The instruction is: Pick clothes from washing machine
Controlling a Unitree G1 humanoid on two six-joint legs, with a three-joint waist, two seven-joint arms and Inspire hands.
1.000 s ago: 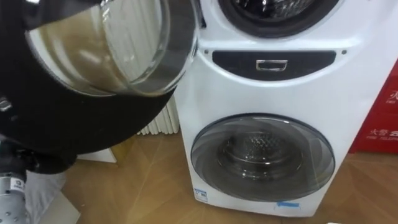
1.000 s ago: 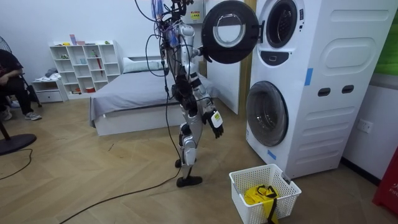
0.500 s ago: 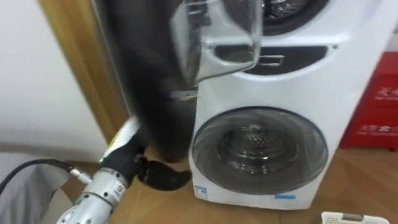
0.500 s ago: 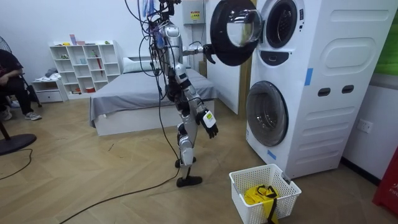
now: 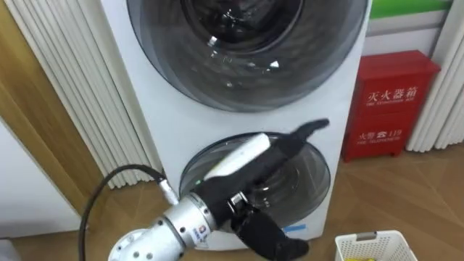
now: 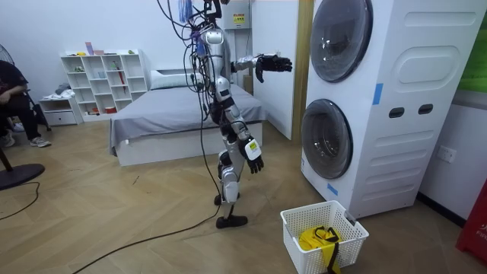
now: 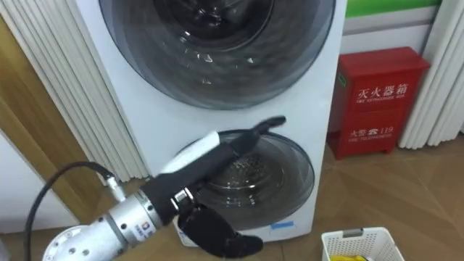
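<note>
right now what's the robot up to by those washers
The robot stands before the stacked washing machines with its left hand held out toward them, fingers straight, holding nothing. The upper door and lower door are both shut. Its right hand hangs by its side. A white basket with something yellow in it sits on the floor nearby.

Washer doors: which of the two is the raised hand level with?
The upper door. In the room view the open left hand is held out at its height, short of the glass; the lower door sits well below it.
</note>
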